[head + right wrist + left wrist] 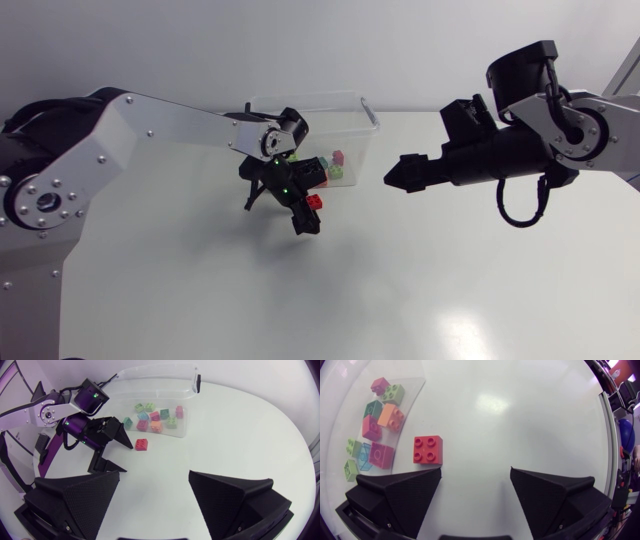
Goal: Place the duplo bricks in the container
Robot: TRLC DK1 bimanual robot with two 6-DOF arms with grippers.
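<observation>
Hovering with fingers released beside the red four-stud duplo brick [427, 449] (outside the clear plastic container [312, 99]), the left gripper [476, 473] seems poised to grasp it.

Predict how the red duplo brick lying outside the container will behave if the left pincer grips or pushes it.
The red brick looks like rigid moulded plastic, so it should keep its shape when squeezed. It sits flat, studs up, so a push would probably slide it, not roll it. Its smooth sides may slip.
</observation>
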